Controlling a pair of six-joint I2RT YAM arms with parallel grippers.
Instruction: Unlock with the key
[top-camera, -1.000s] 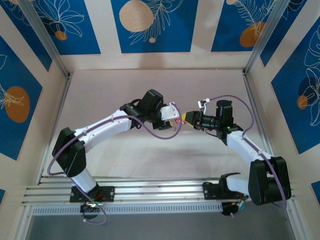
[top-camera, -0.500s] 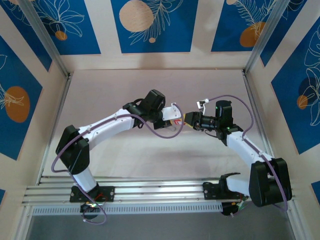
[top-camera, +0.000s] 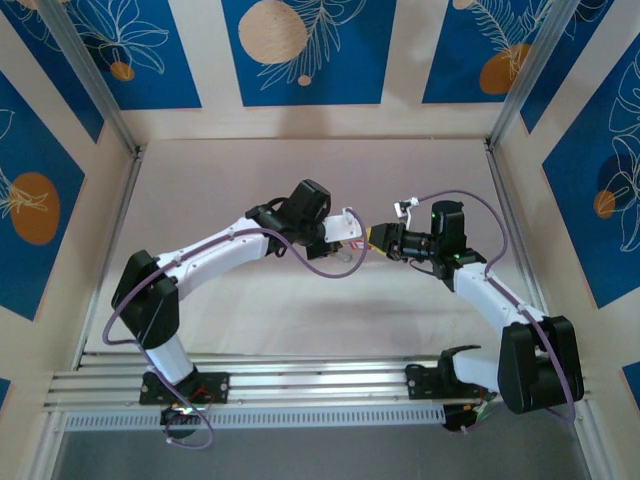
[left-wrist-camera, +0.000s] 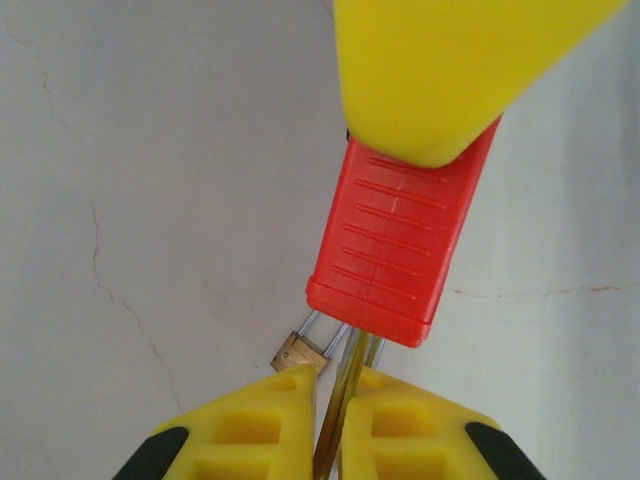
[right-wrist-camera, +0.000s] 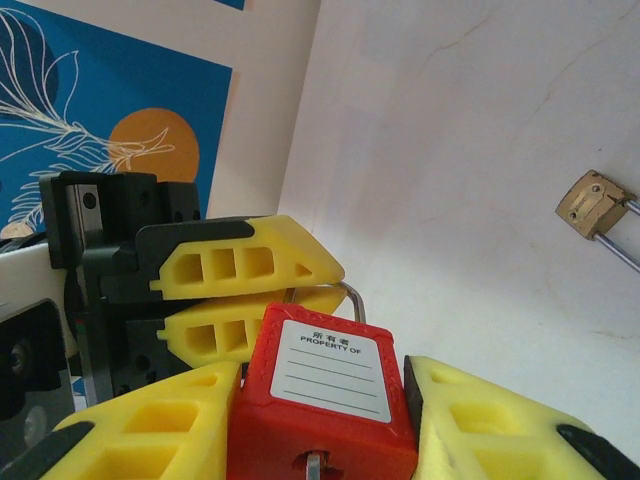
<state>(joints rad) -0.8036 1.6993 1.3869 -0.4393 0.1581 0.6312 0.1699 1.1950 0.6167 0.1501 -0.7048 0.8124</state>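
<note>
Top external shows pale table (top-camera: 300, 170) between blue floral panels (top-camera: 300, 50).

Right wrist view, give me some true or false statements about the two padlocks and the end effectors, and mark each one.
1. The right end effector grips the red padlock by its body. True.
2. The left end effector has its fingers spread wide open. False: they are closed on the red padlock's steel shackle.
3. The white label on the red padlock reads "PROPERTY OF". True.
4. The small brass padlock is clamped in the right end effector. False: it is apart from both end effectors, seen against the pale table.
</note>
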